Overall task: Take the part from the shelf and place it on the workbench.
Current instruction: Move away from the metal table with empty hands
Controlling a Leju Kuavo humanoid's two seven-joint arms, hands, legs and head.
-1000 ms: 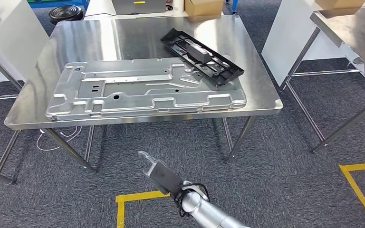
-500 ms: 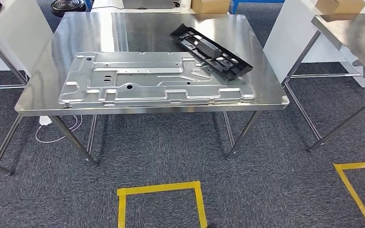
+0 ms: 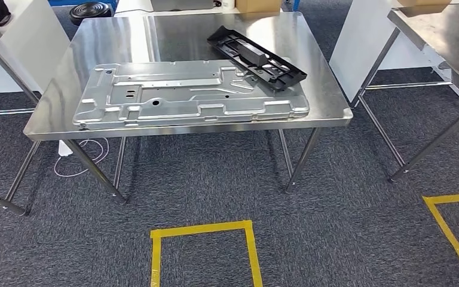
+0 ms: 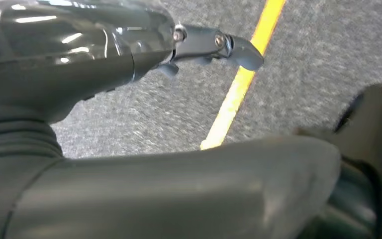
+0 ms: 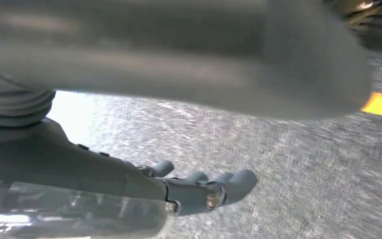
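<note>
A stainless-steel bench [image 3: 329,116] on thin metal legs stood ahead on the grey carpet [image 3: 215,185]. On its top lay a large stamped silver sheet-metal panel [image 3: 185,95], flat and lengthwise along the near edge. Just behind it, toward the far right of the top, a long black ribbed plastic part [image 3: 257,58] lay at an angle, its near end resting over the panel's far right corner. Yellow tape lines [image 3: 203,229] marked squares on the carpet in front of the bench, and a white cable [image 3: 80,158] lay on the floor beneath its left side. A second steel bench [image 3: 436,36] stood to the right.

The left robot hand [image 4: 214,45] hung over the carpet beside a yellow line, its fingers stretched out and holding nothing. The right robot hand [image 5: 204,186] likewise hung over the carpet, fingers extended side by side, thumb well apart from them, nothing in its grasp.
</note>
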